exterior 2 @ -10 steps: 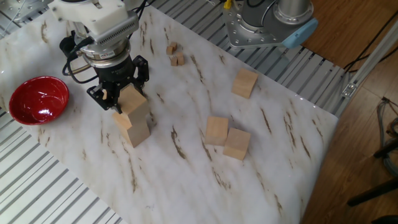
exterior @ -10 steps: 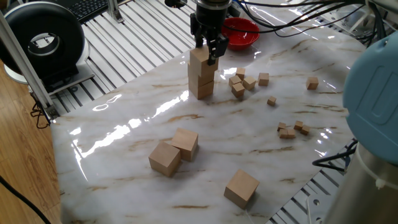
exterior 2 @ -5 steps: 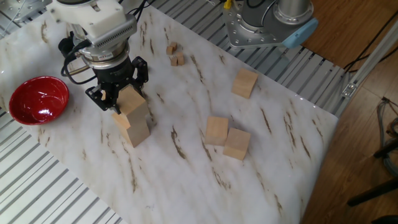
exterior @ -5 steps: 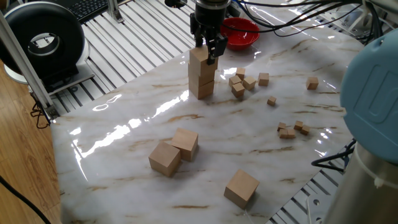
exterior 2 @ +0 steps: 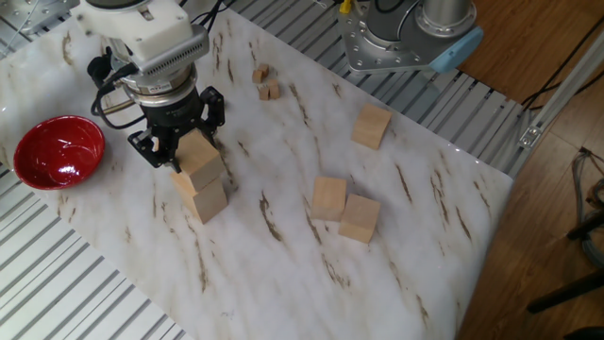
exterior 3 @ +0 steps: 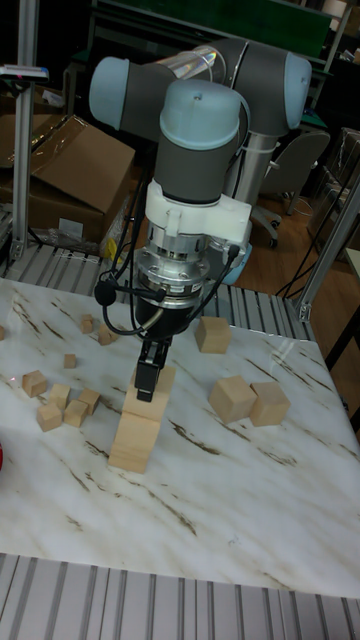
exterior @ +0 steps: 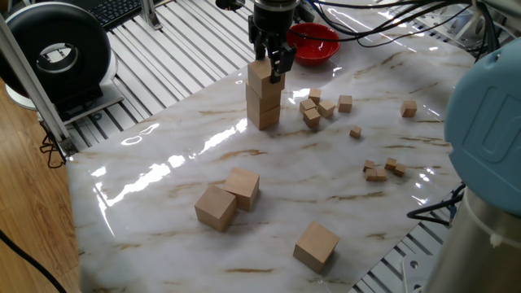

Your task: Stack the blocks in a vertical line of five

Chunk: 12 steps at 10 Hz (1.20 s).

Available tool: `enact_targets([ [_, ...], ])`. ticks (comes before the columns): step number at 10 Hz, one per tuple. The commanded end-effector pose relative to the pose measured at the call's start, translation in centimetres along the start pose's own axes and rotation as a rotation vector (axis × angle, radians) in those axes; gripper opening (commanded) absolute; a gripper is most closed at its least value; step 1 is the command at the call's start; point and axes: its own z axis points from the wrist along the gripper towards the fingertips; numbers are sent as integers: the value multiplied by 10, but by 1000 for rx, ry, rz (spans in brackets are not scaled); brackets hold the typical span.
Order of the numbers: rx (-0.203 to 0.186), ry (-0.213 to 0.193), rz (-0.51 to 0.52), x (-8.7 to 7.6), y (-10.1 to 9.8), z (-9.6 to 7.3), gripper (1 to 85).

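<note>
A white, brown-veined marble tabletop (exterior: 163, 175) on a ribbed aluminium frame fills our view, a glossy red bowl (exterior 2: 55, 151) at its edge. Beside that bowl rises a stack of large plain light-tan wooden cubes (exterior: 263, 96), which we count as three high, though the tall fixed view leaves the count unsure. The black two-finger claw (exterior: 272, 65) straddles the top cube (exterior 2: 200, 159); over the past second it has hardly moved while the cube stayed on the stack, and we judge the cube released, with the jaws apart, though only narrowly clear of its sides. That would mean this placement is done and two more are needed. Farther from the bowl, two spare cubes (exterior 2: 344, 208) lie touching, and a third (exterior 2: 372, 126) sits apart nearer the arm's base. Tiny wooden cubes (exterior: 319, 108) are scattered just past the stack and play no part.
</note>
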Motion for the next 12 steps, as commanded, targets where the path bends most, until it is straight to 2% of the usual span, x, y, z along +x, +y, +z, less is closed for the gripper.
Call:
enact_targets([
  [1, 0, -12, 7, -2, -1, -1, 417],
  [8, -1, -29, 7, -7, -3, 0, 420],
  [12, 4, -16, 1, -4, -5, 0, 420],
])
